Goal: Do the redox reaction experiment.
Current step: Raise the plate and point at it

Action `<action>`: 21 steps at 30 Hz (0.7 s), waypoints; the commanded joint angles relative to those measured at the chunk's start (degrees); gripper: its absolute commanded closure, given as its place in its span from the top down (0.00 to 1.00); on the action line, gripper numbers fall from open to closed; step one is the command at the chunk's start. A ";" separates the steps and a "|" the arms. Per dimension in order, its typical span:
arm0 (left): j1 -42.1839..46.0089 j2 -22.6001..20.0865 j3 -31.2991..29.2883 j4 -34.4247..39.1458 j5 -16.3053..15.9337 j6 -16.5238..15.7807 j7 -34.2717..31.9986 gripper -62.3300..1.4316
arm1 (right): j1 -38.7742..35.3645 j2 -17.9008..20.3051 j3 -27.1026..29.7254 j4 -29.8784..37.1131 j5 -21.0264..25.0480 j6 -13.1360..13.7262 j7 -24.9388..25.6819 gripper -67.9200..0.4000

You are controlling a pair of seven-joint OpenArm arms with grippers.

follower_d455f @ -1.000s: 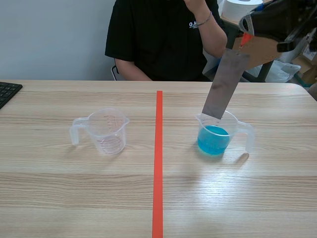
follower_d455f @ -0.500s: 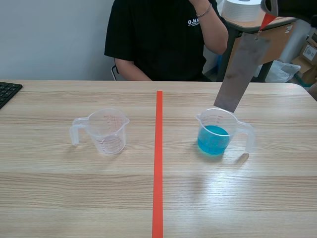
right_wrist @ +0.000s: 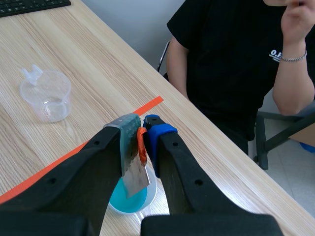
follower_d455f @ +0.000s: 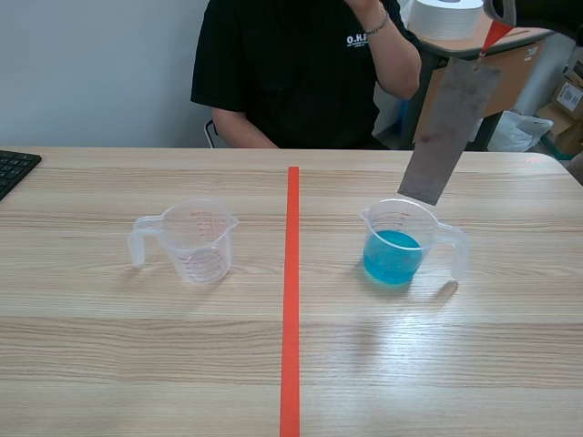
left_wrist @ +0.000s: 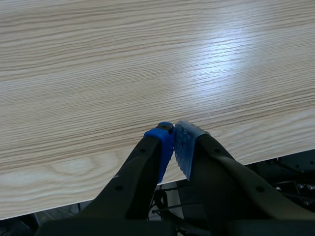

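A grey metal strip (follower_d455f: 451, 129) with an orange-red tab at its top hangs tilted, its lower end just above the rim of a clear cup of blue liquid (follower_d455f: 393, 255) right of the red line. My right gripper (right_wrist: 141, 132) is shut on the strip's tab, high over that cup of blue liquid (right_wrist: 129, 199); the metal strip (right_wrist: 134, 173) hangs below the fingers. An empty clear measuring cup (follower_d455f: 193, 239) stands left of the line, also seen as the empty cup (right_wrist: 46, 94). My left gripper (left_wrist: 173, 137) is shut on nothing above the table's near edge.
A person in a black shirt (follower_d455f: 301, 73) sits across the table, one hand raised. A keyboard corner (follower_d455f: 14, 168) lies at the far left. The orange-red tape line (follower_d455f: 291, 291) runs down the table's middle. A cardboard box and a paper roll stand behind at the right.
The right gripper has lifted the strip up and to the right; its lower end has come out of the blue cup and now hangs just above the rim.
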 commanded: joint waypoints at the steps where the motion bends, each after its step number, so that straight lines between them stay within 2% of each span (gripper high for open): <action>1: 0.70 -2.49 -0.22 1.73 -0.17 -2.45 -1.05 0.10 | 0.68 0.92 0.44 0.63 0.81 0.33 1.05 0.03; 6: 0.35 -9.68 -0.22 5.07 -0.17 -8.55 -5.49 0.10 | 0.68 0.92 0.44 0.63 0.81 0.33 1.05 0.03; 10: -2.51 -15.50 -0.09 8.35 -0.17 -12.07 -5.86 0.10 | 0.68 0.92 0.44 0.63 0.81 0.33 1.05 0.03; 16: -11.93 -20.79 3.06 12.35 -0.17 -12.70 -4.96 0.10 | 0.68 0.92 0.44 0.63 0.81 0.33 1.07 0.03; 21: -24.02 -22.67 10.62 14.29 -0.15 -12.48 -1.64 0.10 | 0.68 0.92 0.44 0.63 0.81 0.33 1.07 0.03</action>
